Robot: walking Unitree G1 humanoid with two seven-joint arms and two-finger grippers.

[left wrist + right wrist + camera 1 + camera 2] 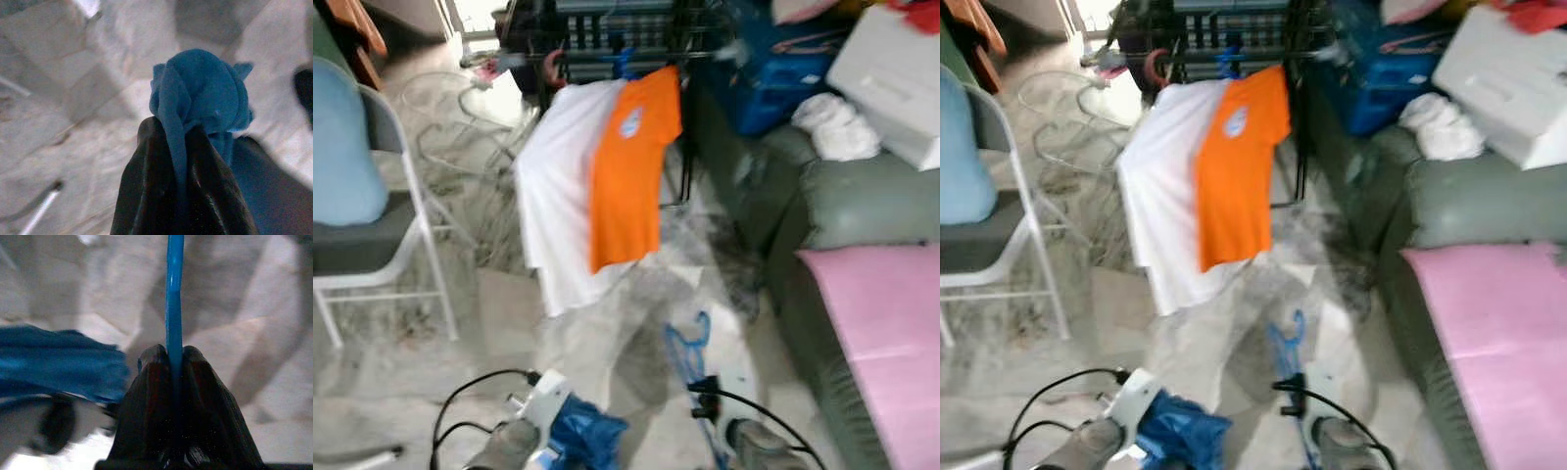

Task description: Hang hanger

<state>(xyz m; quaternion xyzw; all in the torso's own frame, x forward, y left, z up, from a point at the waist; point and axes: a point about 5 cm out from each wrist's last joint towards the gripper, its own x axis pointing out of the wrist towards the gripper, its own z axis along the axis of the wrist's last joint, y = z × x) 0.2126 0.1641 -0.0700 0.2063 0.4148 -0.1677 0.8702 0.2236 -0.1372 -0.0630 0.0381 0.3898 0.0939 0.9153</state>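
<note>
Hanger [688, 345], blue, sits low in front of the robot, above the floor [636, 323], gripped by the right gripper [174, 357]. In the right wrist view its fingers [149, 382] are closed tight on a thin blue bar of the hanger, which runs straight up between them. In the eye views the hanger's hooked end rises just above that gripper, over pale marbled tiles.

Left gripper [182, 129] is level with it, on the robot's left. Its fingers [142, 161] are pinched shut on a bunched blue cloth [198, 90], which bulges out past the tips.

Farther ahead, a dark rack [607, 44] stands on the floor. Hung from it are two shirts [597, 186], white on the left, orange on the right, the orange one on a second blue hanger whose hook shows at the collar.

Left of the rack, a folding chair [372, 245] with a light blue back stands on the tiles; loose cables [450, 117] lie beyond it.

On the right, a green sofa [862, 201] carries a pink sheet [881, 333], a white bundle [837, 127], a white box [891, 73] and a blue bag [773, 73].
</note>
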